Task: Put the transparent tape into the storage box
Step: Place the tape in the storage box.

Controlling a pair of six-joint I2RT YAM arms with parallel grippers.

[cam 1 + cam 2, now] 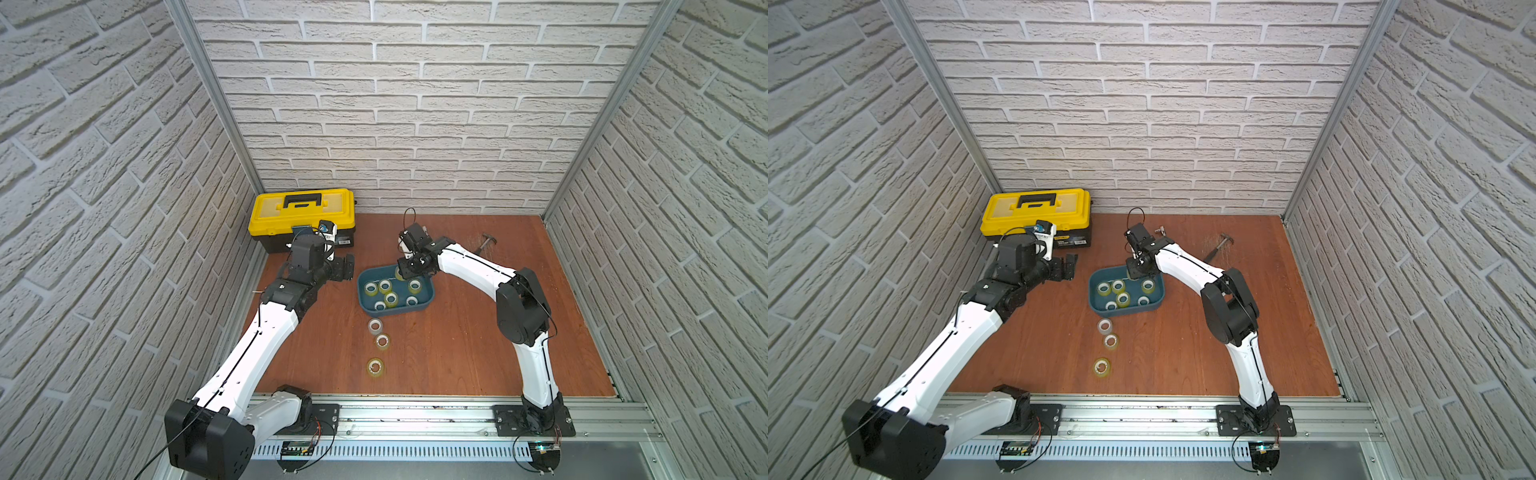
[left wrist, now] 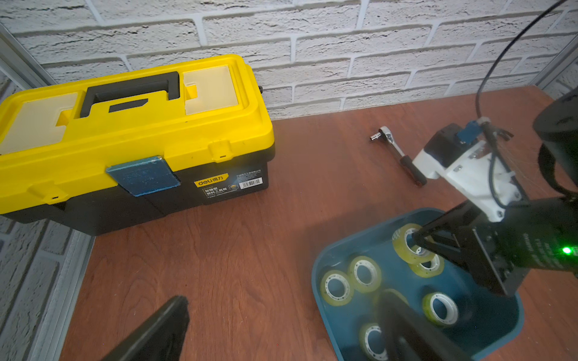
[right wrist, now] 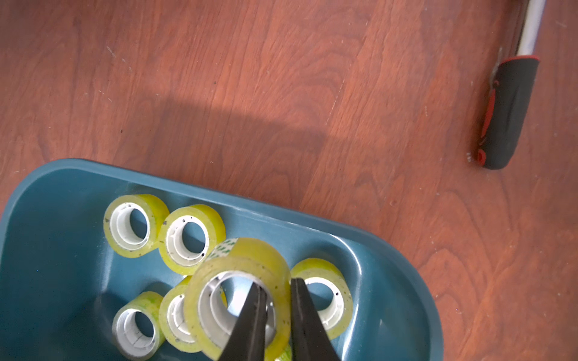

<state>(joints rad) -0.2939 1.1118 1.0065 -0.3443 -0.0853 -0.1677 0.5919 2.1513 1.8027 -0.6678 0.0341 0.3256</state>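
The right gripper [image 3: 278,284] is clamping a tape roll [image 3: 247,259] through its core, poised for release over the storage box [image 3: 56,212] at twelve o'clock; left gripper [image 1: 348,266] is hanging open.

Right pincer [image 3: 277,284] pointing down, jaws nipped on a tape roll [image 3: 244,259]; left pincer [image 2: 285,298] beside it, jaws wide apart; both elbows bent.

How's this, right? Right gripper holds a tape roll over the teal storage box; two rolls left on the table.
Wrong count: a top view shows three tape rolls left on the table, not two. The right gripper does hold a tape roll over the teal storage box.
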